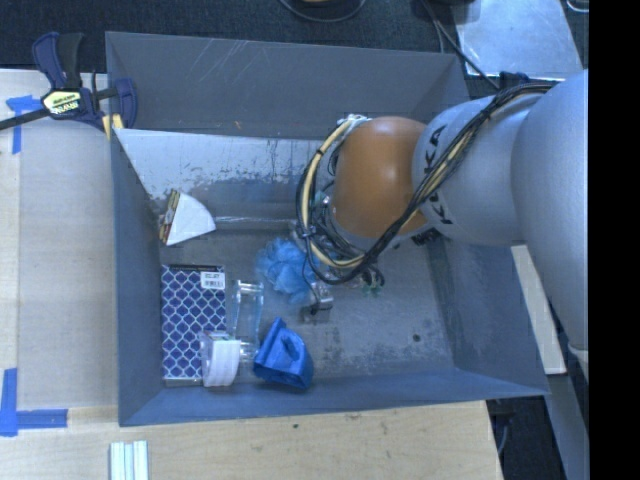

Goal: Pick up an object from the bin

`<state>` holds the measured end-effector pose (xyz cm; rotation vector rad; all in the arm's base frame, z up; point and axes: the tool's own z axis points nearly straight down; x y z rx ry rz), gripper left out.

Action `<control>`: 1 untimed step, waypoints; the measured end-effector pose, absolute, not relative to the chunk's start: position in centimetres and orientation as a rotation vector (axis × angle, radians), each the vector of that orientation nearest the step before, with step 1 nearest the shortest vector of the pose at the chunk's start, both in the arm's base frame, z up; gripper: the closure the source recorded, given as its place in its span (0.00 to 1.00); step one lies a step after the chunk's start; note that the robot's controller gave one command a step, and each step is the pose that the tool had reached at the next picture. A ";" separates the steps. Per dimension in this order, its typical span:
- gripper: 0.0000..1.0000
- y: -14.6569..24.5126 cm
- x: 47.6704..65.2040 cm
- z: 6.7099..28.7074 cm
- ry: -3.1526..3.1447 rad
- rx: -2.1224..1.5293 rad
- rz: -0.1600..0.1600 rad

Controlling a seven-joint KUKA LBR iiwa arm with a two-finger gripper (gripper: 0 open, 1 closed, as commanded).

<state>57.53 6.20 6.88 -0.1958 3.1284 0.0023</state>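
Where the arm (500, 168) reaches in from the right, its orange-capped wrist tips down over the middle of the bin (280, 88). The gripper (318, 306) sits low by the floor; whether it is open or closed cannot be told. A crumpled light-blue lump (281, 266) lies just left of it, with no clear long axis.

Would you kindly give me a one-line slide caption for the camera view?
KUKA gripper inside the grey bin, beside a light-blue crumpled thing; dark-blue piece and patterned box nearby.
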 end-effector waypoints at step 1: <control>0.00 4.5 60.1 14.6 3.059 -0.654 -0.003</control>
